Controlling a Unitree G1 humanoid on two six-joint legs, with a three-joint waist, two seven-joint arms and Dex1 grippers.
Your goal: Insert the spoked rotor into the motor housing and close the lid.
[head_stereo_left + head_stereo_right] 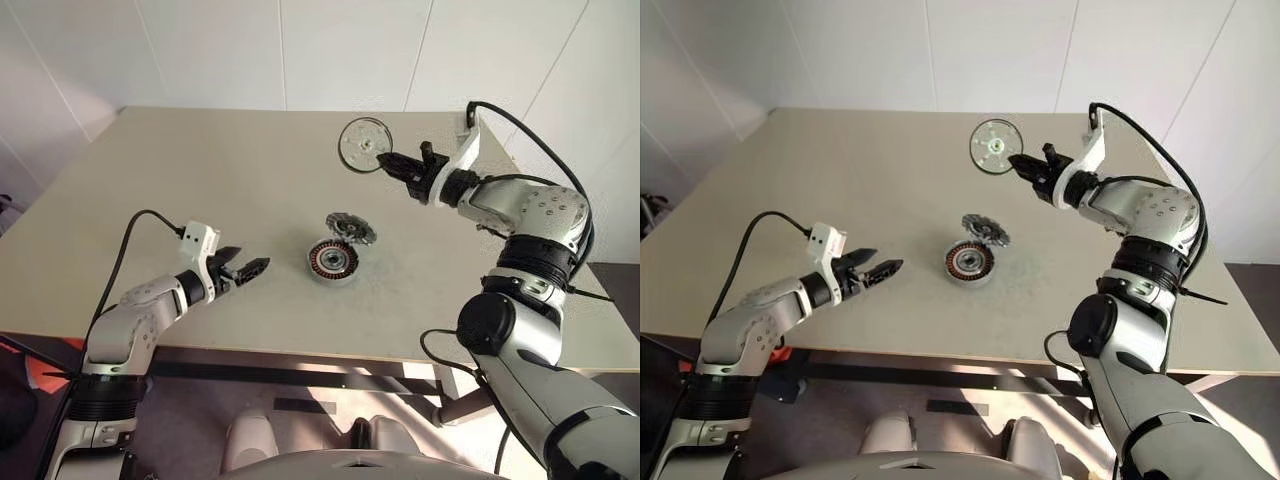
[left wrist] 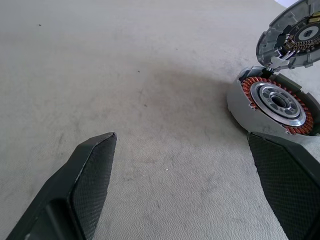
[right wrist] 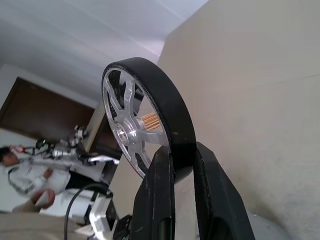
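Your right gripper [image 1: 388,162] is pinching the rotor [image 1: 363,145] by its black rim, holding it up in the air over the far side of the table [image 1: 200,180]. The housing [image 1: 332,261] sits mid-table with its lid [image 1: 351,229] flipped up. Your left gripper [image 1: 245,268] hangs spread wide and empty, near the housing.

You see a beige desk [image 1: 200,200]. The rotor [image 3: 145,125] has a black rim and silver spokes. The housing [image 2: 275,105] is grey, with a copper-orange ring of windings around a silver hub. Its lid [image 2: 295,35] is grey. Gripper fingers [image 2: 90,175] are black with a fine woven texture.
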